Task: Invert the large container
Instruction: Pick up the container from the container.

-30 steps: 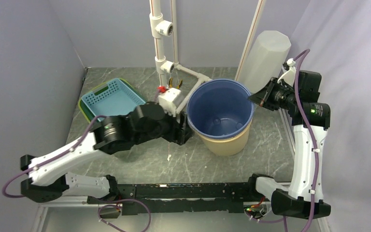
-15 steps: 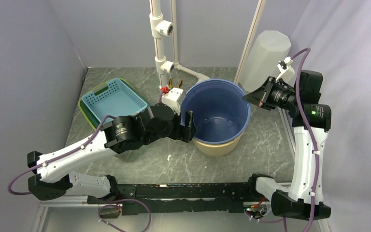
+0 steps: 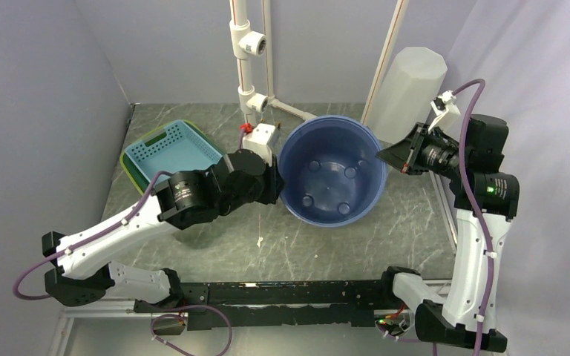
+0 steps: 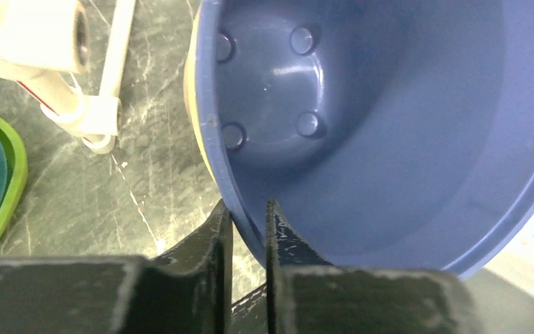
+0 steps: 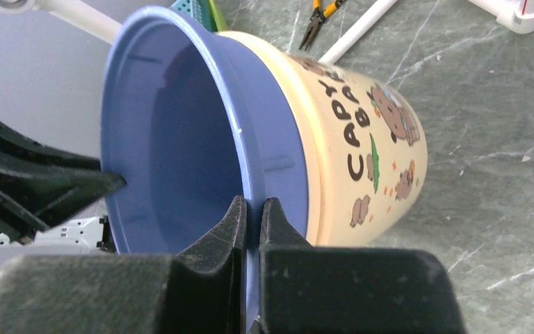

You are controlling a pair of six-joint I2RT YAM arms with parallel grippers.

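Overhead looks down; close wrist views, seemingly opposed, share container.

Table: 1, dark grey-green top veined in white like marble.
Walls: 3 plain panels in pale lavender-grey, listed as left wall, back wall and right wall, closed around the table.
White pipe frame: stood upright at the back, a slanted white rod set to its right.
Black rail: fixed along the near edge.
Light: even and soft, shadows kept faint.
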